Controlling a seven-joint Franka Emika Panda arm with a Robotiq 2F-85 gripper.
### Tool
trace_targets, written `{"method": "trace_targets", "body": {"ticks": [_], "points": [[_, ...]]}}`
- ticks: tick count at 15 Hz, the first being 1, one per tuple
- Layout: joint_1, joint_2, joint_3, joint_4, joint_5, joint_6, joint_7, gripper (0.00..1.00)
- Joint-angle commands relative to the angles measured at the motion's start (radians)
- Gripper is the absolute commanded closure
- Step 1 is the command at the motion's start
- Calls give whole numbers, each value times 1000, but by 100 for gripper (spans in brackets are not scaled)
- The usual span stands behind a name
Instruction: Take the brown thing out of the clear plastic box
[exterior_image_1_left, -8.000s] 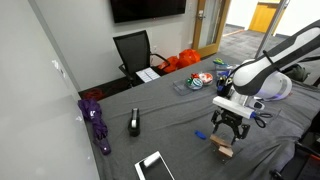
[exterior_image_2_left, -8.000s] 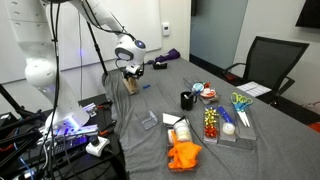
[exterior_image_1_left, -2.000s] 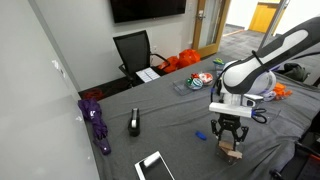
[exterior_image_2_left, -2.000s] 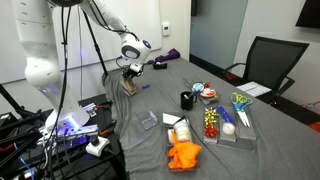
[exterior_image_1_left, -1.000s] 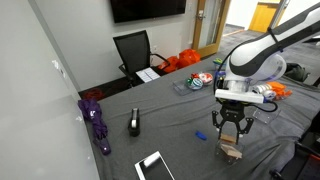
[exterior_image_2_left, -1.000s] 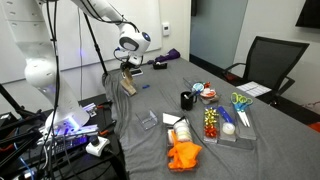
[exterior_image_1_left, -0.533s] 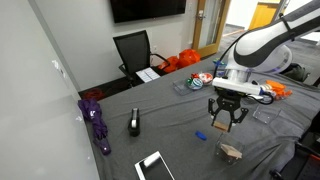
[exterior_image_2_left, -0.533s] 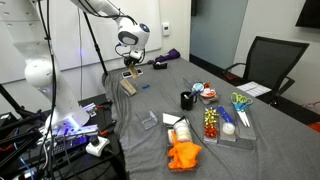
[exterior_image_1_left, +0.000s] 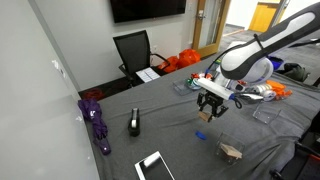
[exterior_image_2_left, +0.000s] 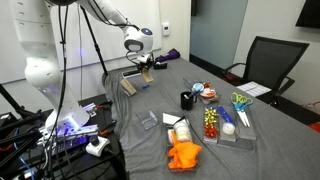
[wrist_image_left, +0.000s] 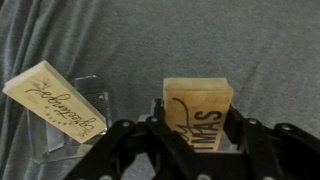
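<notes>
My gripper (wrist_image_left: 197, 116) is shut on the brown thing (wrist_image_left: 198, 98), a tan block with dark lettering, held upright between the two black fingers (wrist_image_left: 159, 110). In both exterior views the gripper (exterior_image_1_left: 208, 111) (exterior_image_2_left: 145, 67) hangs above the grey table with the block (exterior_image_1_left: 205, 117) in it. The clear plastic box (wrist_image_left: 88, 122) lies on the cloth to the left in the wrist view, with another tan lettered piece (wrist_image_left: 48, 98) resting tilted on it. That box (exterior_image_1_left: 230, 152) (exterior_image_2_left: 128, 86) sits apart from the gripper, near the table's edge.
A small blue object (exterior_image_1_left: 200, 135) lies between gripper and box. A black item (exterior_image_1_left: 134, 123), a purple thing (exterior_image_1_left: 96, 122) and a white tablet (exterior_image_1_left: 153, 166) are on the table. A larger clear container (exterior_image_2_left: 225, 120), orange cloth (exterior_image_2_left: 184, 155) and black cup (exterior_image_2_left: 187, 99) stand farther along.
The gripper has lifted away from the clear box with the brown block in it and travelled across the table. The box stayed where it was.
</notes>
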Motion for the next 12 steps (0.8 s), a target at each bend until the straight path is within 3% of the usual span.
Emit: {"method": "trace_targets", "body": {"ticks": [1, 9, 10, 12], "points": [[31, 114, -29, 68, -75, 108, 113, 68], [81, 253, -111, 162, -322, 120, 378, 68], [83, 258, -115, 169, -338, 119, 399, 18], [86, 263, -117, 175, -366, 118, 429, 11]]}}
